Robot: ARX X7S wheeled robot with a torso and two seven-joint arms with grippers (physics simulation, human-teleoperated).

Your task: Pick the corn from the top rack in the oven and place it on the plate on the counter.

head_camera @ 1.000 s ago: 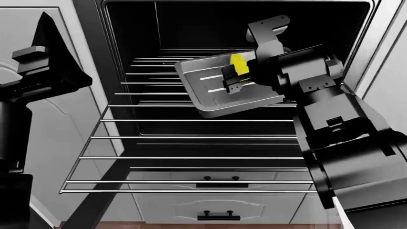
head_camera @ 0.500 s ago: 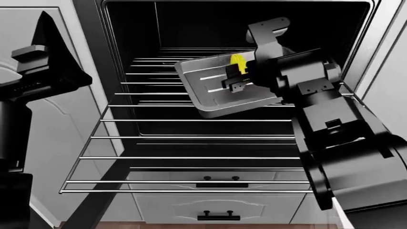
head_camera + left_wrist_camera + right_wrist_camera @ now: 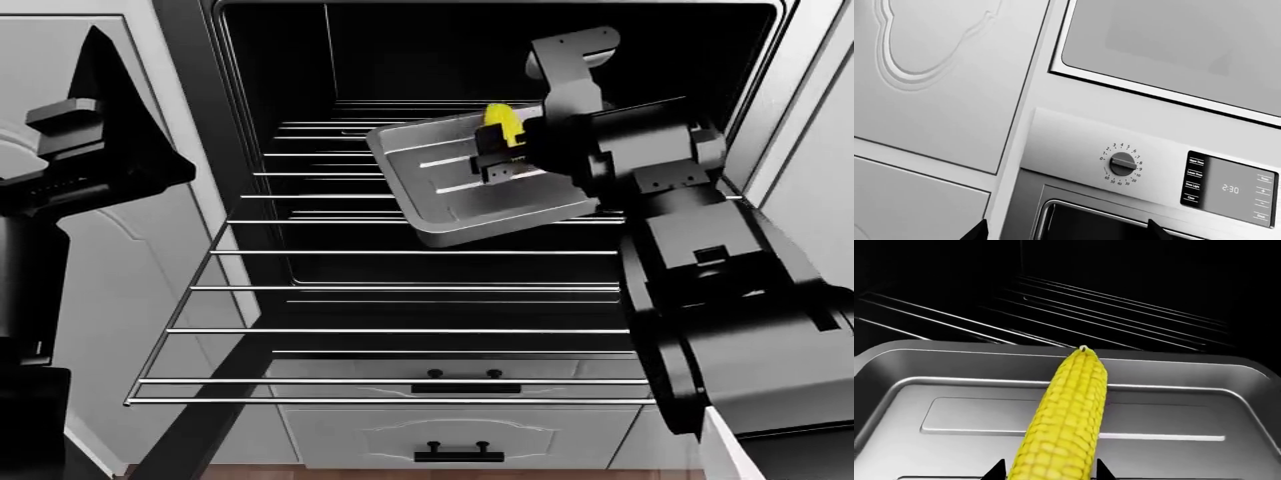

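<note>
Pinching the corn (image 3: 1066, 415) with the right hand (image 3: 497, 158) over the grey baking tray (image 3: 454, 205) on the top rack (image 3: 400, 290), ready to lift out. Left hand (image 3: 1064, 231) spread, waiting aside.

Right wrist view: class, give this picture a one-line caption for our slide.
Right gripper closing around the yellow corn over a grey metal tray inside the dark oven.
</note>
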